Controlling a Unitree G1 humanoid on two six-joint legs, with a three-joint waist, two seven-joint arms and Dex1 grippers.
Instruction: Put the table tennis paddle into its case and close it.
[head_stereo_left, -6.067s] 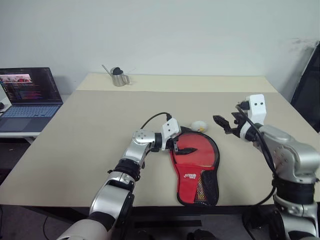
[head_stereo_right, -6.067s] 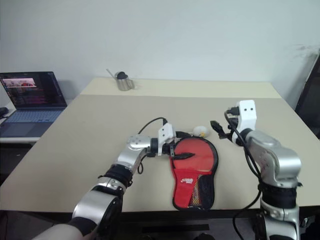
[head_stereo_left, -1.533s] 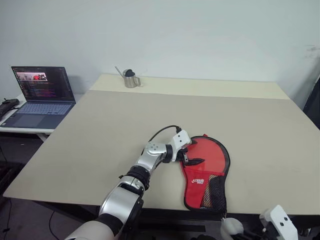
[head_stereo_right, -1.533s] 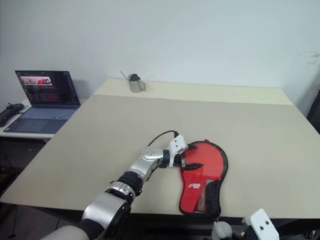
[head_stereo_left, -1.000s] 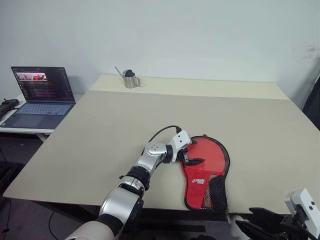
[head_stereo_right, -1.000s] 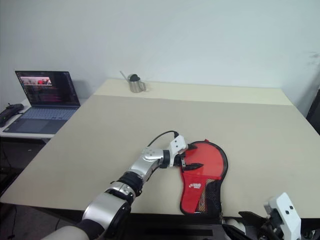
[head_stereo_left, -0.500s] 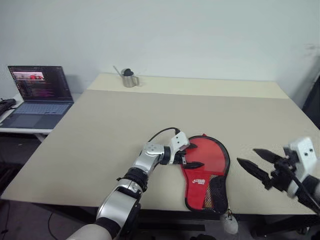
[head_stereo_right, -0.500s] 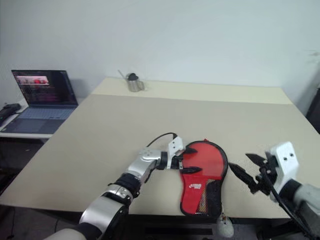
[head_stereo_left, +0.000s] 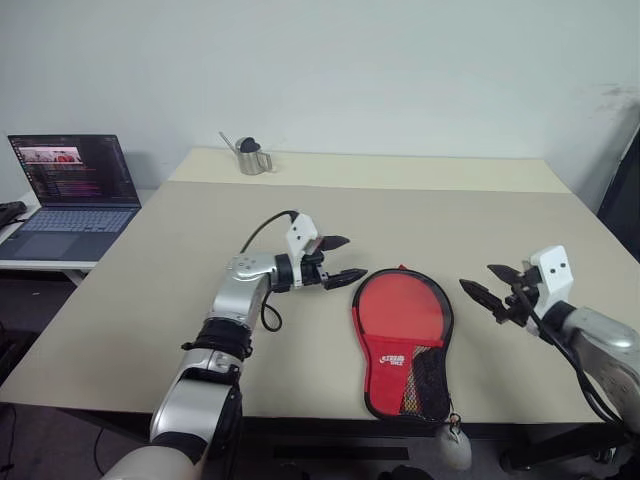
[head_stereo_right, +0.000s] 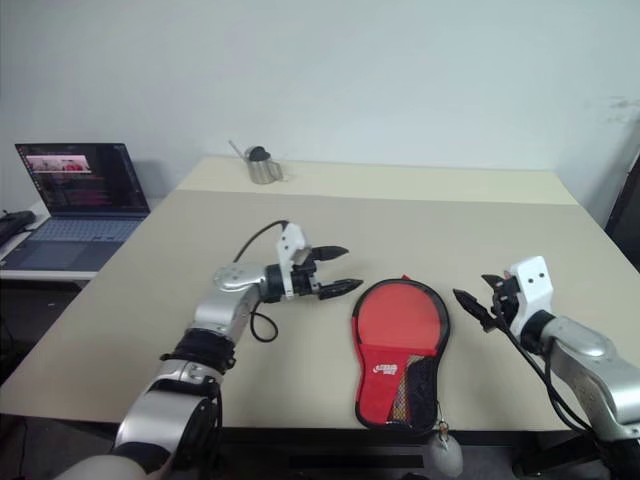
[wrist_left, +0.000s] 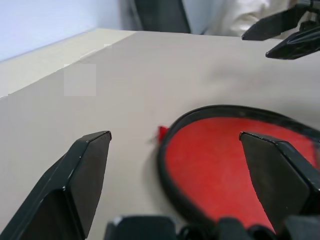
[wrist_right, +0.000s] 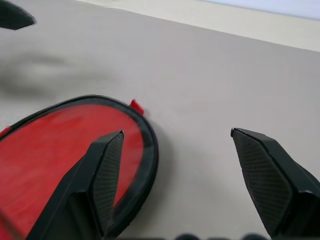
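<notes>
The case (head_stereo_left: 401, 322) lies flat on the table (head_stereo_left: 180, 240), red logo face up, round end away from me and mesh pocket at the near, handle end. Its black zip edging runs around the rim. The table tennis paddle is hidden. My left gripper (head_stereo_left: 356, 258) hovers open just left of the case's round end, above the table, with nothing between its fingers. My right gripper (head_stereo_left: 476, 277) hangs open to the right of the case, pointing at it, also empty. The case (wrist_left: 225, 165) rim sits between the left fingers in the left wrist view; the case (wrist_right: 60, 150) appears in the right wrist view too.
An open laptop (head_stereo_left: 65, 185) sits on a side table at the far left. A small metal jug (head_stereo_left: 250, 157) stands at the table's far edge. A pale rounded object (head_stereo_left: 452, 447) hangs below the front edge by the case's handle end.
My left gripper has lifted off the case's left edge and drawn back to the left. My right gripper has come down a little to the case's right.
</notes>
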